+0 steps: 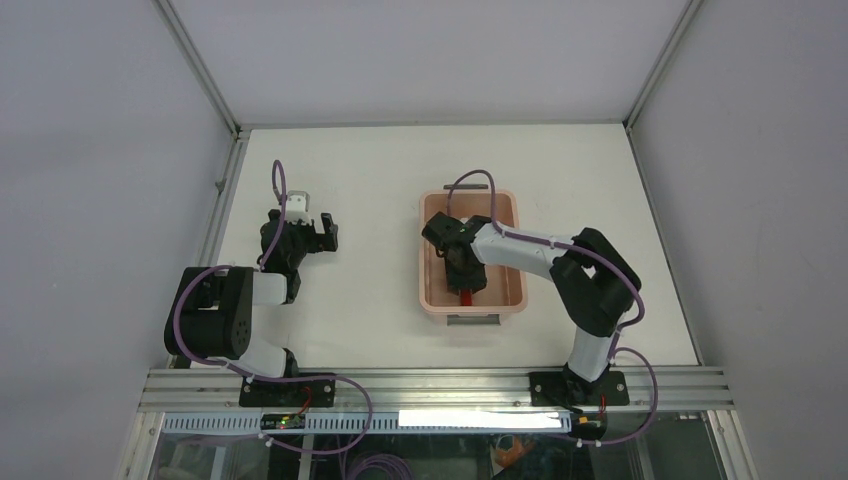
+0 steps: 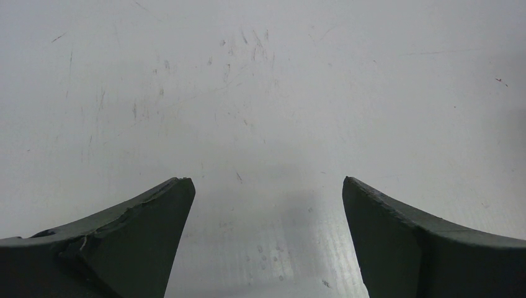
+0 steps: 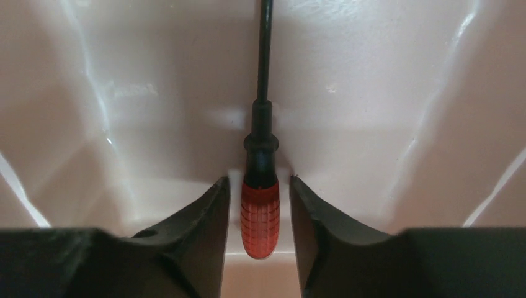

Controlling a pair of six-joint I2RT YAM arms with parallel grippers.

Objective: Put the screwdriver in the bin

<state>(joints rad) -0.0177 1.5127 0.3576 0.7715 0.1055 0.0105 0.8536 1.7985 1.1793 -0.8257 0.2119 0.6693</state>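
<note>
Evidently the release step is in hand. Inside the bin point(image 3: 124, 93), the right gripper point(image 3: 259, 180) stands narrowly open. Its fingers flank the red handle of the screwdriver point(image 3: 259, 217) with a thin gap on either side, so it seems to grip nothing. The screwdriver appears to rest on the bin's floor, shaft pointing away from the fingers. Next, I judge, the jaws should widen and lift clear of the bin without snagging the handle. Well left of the bin, the left gripper point(image 2: 267, 183) hangs wide open and empty over the table point(image 2: 248, 74).
</note>
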